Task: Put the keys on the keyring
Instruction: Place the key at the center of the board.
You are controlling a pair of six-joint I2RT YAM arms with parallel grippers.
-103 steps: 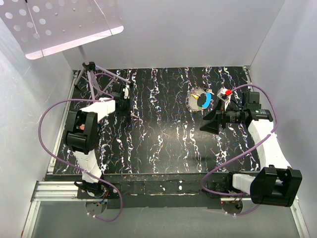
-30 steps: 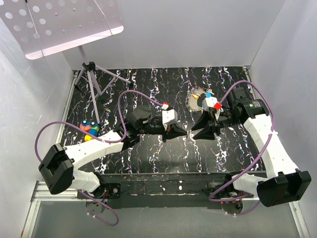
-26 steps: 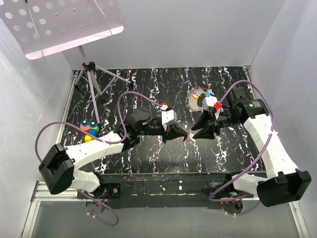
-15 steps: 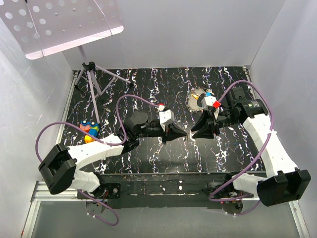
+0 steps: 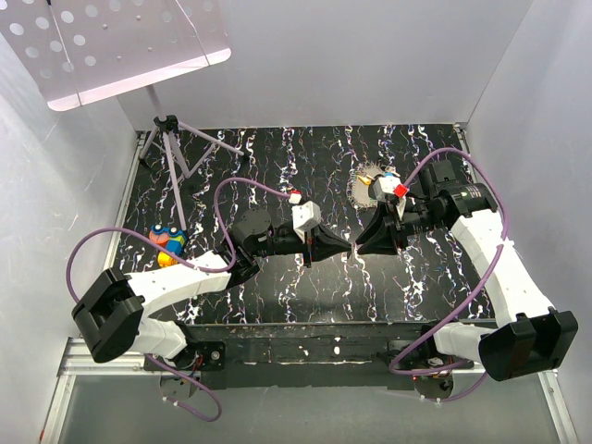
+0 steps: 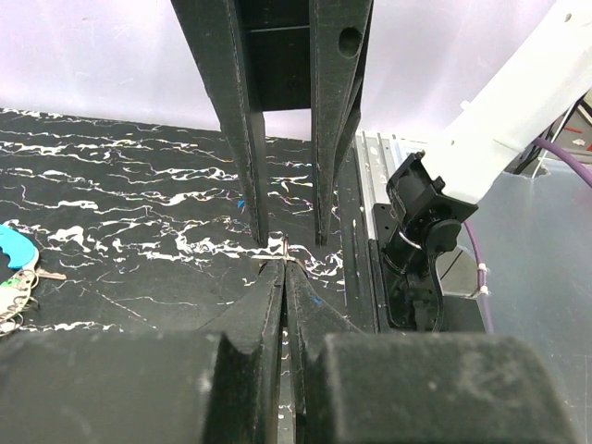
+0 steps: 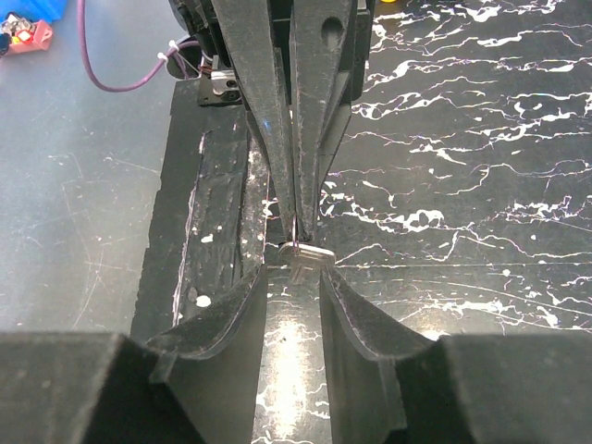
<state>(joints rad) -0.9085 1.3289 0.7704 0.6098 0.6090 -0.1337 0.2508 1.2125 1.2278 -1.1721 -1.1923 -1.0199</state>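
My left gripper [image 5: 339, 249] has swung away from the tripod [image 5: 171, 139] at the back left and reached to the middle of the table [image 5: 277, 157]. It now brings the keyring [image 7: 298, 242] pinched in its tips between my right fingers [image 7: 236, 301]. My right gripper [image 5: 362, 242] has drawn leftward from beside the keys [image 5: 373, 185], its jaws narrowing. A colourful toy [image 5: 166, 239], hidden before, now shows.

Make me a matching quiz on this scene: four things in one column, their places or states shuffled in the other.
Things:
1 left pincer
2 right pincer
3 tripod
4 keys

Places or states:
A far left corner of the table
B jaws apart
C shut on the ring
D lying just beyond the right pincer

Pairs: 1-C, 2-B, 3-A, 4-D
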